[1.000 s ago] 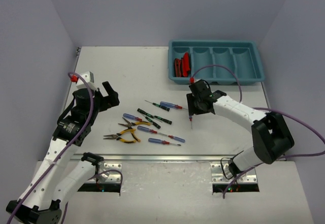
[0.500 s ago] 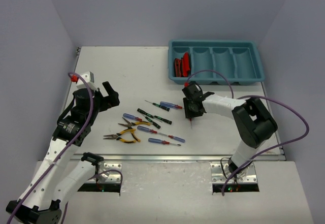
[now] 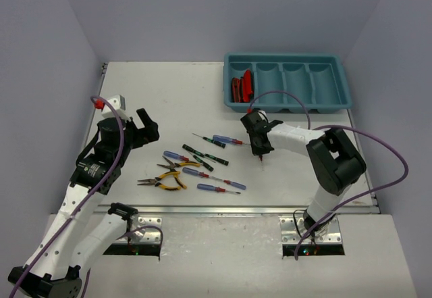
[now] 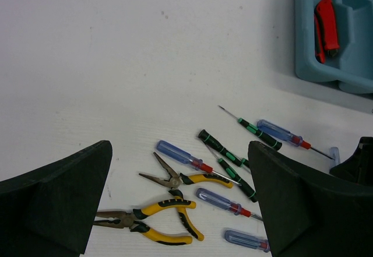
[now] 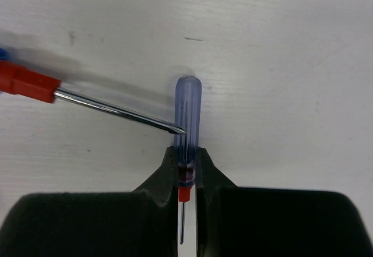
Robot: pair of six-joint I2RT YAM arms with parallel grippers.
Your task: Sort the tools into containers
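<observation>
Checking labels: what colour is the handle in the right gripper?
Translucent blue handle, clearest in right wrist view.

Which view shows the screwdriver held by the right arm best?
Right wrist: the blue-handled screwdriver fills centre frame, the jaws of the right gripper shut near its red collar. Top external shows only its thin shaft poking out below the gripper. Left wrist catches the gripper's dark edge at far right; the tool is unclear.

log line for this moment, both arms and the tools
right gripper: shut on blue screwdriver | left gripper: open, empty | knives: leftmost tray slot | pliers, other screwdrivers: on table
</observation>
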